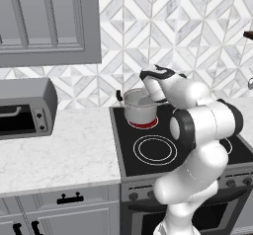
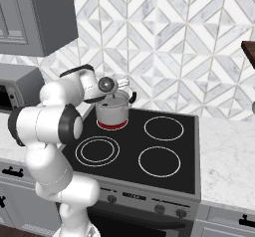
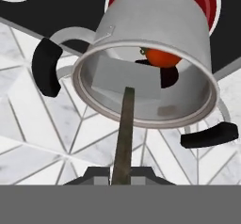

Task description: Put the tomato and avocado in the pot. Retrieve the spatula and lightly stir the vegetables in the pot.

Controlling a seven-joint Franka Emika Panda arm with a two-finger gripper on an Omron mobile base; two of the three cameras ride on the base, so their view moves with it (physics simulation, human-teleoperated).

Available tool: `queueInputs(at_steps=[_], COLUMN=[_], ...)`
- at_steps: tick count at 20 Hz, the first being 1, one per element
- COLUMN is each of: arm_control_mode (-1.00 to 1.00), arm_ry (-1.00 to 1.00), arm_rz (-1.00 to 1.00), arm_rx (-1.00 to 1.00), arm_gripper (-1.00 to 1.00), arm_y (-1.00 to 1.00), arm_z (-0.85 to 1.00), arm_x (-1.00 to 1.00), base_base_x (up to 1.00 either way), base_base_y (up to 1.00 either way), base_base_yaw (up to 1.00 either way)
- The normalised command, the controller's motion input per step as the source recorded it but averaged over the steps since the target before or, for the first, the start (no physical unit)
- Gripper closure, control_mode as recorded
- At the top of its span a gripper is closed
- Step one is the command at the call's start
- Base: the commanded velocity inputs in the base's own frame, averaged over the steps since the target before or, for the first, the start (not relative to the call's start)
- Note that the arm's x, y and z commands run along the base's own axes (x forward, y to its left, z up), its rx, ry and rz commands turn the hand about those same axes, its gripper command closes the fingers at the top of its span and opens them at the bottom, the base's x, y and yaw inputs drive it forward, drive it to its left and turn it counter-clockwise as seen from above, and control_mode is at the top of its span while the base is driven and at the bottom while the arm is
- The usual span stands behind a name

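Black glass cooktop (image 2: pixel 164 151) is sitting between pale marble counters (image 1: pixel 59 145), with a patterned tile wall behind and a grey toaster oven (image 1: pixel 24 108) off to the left, and that is where I am working. I am seeing the pot (image 1: pixel 140 107) standing upright on the glowing red back-left burner (image 2: pixel 112 125), its black side handles (image 3: pixel 46 67) sticking out to either side. My claw (image 3: pixel 121 177) is hanging just above the pot's open mouth, and I am reading it as clenched on the spatula (image 3: pixel 126 100): in the hand view the thin dark handle is running straight out from between the fingertips, and the flat light-grey blade is reaching down inside the pot, below the rim. Beyond the blade, I am making out the tomato (image 3: pixel 161 57) lying on the pot's floor against the far wall, with a dark shape beside it that I cannot identify. From the right base view, the wrist is leaning over the pot from its left side.
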Motion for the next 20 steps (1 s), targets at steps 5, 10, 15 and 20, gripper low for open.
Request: queueInputs(at_steps=[5,10,15,20], arm_control_mode=[-1.0,-1.0,-1.0,-1.0], arm_ry=[0.06,0.02,-0.01,0.0], arm_rz=[0.0,0.0,0.0,0.0], arm_rx=[0.02,0.05,0.09,0.11], arm_gripper=[1.0,1.0,1.0,1.0], arm_y=[0.0,0.0,0.0,0.08], arm_z=[0.29,0.4,0.37,-0.04], arm_x=[0.04,-0.02,0.0,0.05], base_base_x=[0.0,0.0,0.0,0.0], base_base_y=[0.0,0.0,0.0,0.0], base_base_yaw=[0.0,0.0,0.0,0.0])
